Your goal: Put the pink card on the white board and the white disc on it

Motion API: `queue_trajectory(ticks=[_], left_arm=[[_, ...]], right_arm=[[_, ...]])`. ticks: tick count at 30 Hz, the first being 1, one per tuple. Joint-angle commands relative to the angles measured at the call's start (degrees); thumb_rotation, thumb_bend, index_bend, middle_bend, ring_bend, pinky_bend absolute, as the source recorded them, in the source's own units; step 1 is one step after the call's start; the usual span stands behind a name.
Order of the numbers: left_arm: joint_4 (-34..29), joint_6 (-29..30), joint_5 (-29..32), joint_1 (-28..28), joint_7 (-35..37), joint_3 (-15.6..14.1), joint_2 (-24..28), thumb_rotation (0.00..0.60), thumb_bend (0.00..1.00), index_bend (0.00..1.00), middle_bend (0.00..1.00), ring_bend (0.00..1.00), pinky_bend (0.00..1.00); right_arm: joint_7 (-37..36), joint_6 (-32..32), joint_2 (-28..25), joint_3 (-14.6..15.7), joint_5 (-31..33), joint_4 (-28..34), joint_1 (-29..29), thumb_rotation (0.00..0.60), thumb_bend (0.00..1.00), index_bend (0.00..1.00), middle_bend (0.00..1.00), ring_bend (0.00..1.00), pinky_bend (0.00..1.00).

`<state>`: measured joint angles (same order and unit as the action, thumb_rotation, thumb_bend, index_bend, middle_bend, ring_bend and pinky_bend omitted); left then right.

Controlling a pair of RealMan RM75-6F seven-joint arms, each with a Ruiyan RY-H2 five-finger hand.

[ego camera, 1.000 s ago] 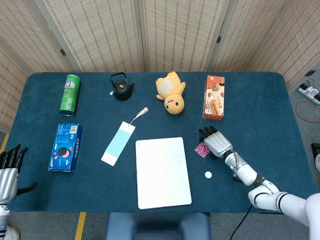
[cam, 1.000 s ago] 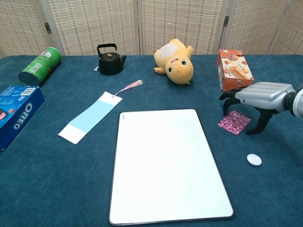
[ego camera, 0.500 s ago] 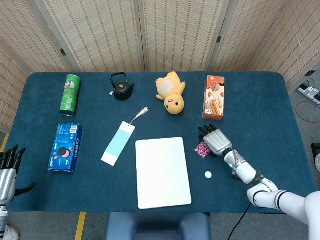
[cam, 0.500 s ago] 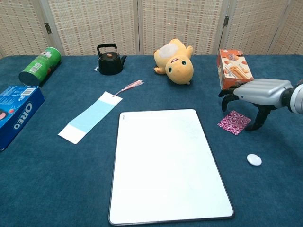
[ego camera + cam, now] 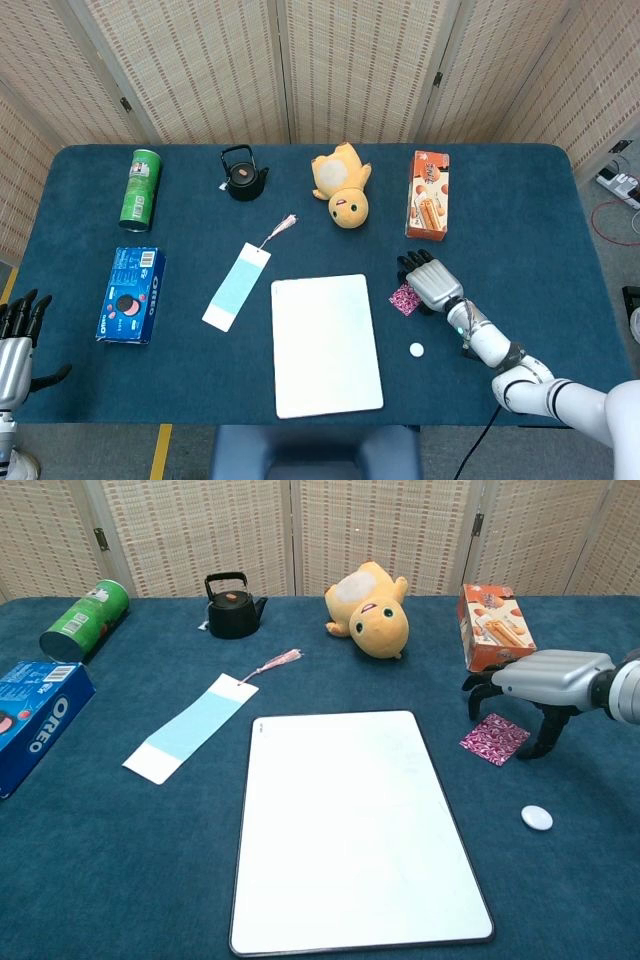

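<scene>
I have the right hand (image 5: 548, 680) arched over the dark blue desk (image 5: 520, 190), palm down, fingers curled toward the cloth and parted, the pink card lying between them and the thumb. The small pink patterned square card (image 5: 494, 738) lies flat directly under the hand's fingertip side, its near corner projecting toward the flat white rectangular board (image 5: 352, 825). From the chest view I judge the fingertips to be at or just above the card's far edge; I cannot tell whether they touch it.

The card sits as a diamond, with no clear long axis, so I judge approach direction to matter less than getting a fingertip under an edge. From the hand, the board lies to the inboard side, close by, its long edge facing the card.

The small white round disc (image 5: 537, 818) rests on the desk on the hand's wrist side, nearer me, apart from both card and board.

The left hand (image 5: 15, 335) hangs at the desk's far left edge, fingers spread, holding nothing, well apart from everything. The right hand is plainly the nearer one
</scene>
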<state>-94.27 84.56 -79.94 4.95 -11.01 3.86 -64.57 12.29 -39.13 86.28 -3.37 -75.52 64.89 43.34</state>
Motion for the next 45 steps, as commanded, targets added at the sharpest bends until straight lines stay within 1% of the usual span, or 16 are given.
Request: queue_trajectory(ticks=[1, 5, 10, 18, 22, 25, 30, 34, 38, 45], left_arm=[[0.0, 0.0, 0.0, 0.0, 0.0, 0.0, 0.0, 0.600, 0.13, 0.00, 0.00, 0.04, 0.00], [0.1, 0.1, 0.1, -0.1, 0.1, 0.0, 0.0, 0.600, 0.13, 0.00, 0.00, 0.04, 0.00], [0.2, -0.1, 0.0, 0.0, 0.2, 0.0, -0.1, 0.600, 0.13, 0.00, 0.00, 0.04, 0.00], [0.0, 0.0, 0.0, -0.1, 0.1, 0.0, 0.1, 0.600, 0.13, 0.00, 0.00, 0.04, 0.00], [-0.1, 0.0, 0.1, -0.2, 0.1, 0.0, 0.3, 0.600, 0.13, 0.00, 0.00, 0.04, 0.00], [-0.3, 0.0, 0.0, -0.1, -0.1, 0.0, 0.4, 0.600, 0.13, 0.00, 0.00, 0.04, 0.00], [-0.9, 0.3, -0.5, 0.0, -0.5, 0.0, 0.7, 0.600, 0.13, 0.00, 0.00, 0.04, 0.00], [-1.3, 0.6, -0.9, -0.1, -0.4, 0.0, 0.7, 0.600, 0.13, 0.00, 0.00, 0.04, 0.00], [-1.4, 0.9, -0.8, -0.4, -0.2, -0.1, 0.8, 0.600, 0.13, 0.00, 0.00, 0.04, 0.00], [-0.9, 1.7, -0.8, -1.1, 0.6, -0.3, 1.0, 0.600, 0.13, 0.00, 0.00, 0.04, 0.00]], right_arm=[[-0.1, -0.1, 0.0, 0.0, 0.0, 0.0, 0.0, 0.600, 0.25, 0.34, 0.12, 0.04, 0.07], [0.1, -0.2, 0.0, 0.2, 0.1, -0.1, 0.0, 0.600, 0.25, 0.40, 0.13, 0.04, 0.07], [0.4, -0.2, -0.1, 0.4, 0.6, -0.2, -0.1, 0.600, 0.25, 0.43, 0.15, 0.05, 0.07], [0.4, -1.2, -0.8, 0.5, 0.5, 0.6, -0.3, 0.600, 0.25, 0.45, 0.16, 0.05, 0.07], [0.2, -3.1, -2.8, 0.1, -0.3, 3.8, -0.6, 0.600, 0.25, 0.45, 0.16, 0.05, 0.07], [-0.3, -4.6, -5.1, -0.5, -0.9, 7.8, -0.7, 0.600, 0.25, 0.45, 0.17, 0.05, 0.07], [-0.3, -4.4, -6.9, -1.6, -1.3, 13.5, 0.6, 0.600, 0.25, 0.45, 0.17, 0.05, 0.07], [1.2, -2.7, -5.5, -2.4, -1.4, 16.5, 3.0, 0.600, 0.25, 0.45, 0.17, 0.05, 0.07], [3.7, -0.9, -3.2, -3.0, -0.7, 17.8, 5.5, 0.600, 0.25, 0.45, 0.17, 0.05, 0.07], [10.0, 1.6, 1.0, -3.4, 3.0, 17.4, 9.1, 0.600, 0.25, 0.45, 0.17, 0.05, 0.07]])
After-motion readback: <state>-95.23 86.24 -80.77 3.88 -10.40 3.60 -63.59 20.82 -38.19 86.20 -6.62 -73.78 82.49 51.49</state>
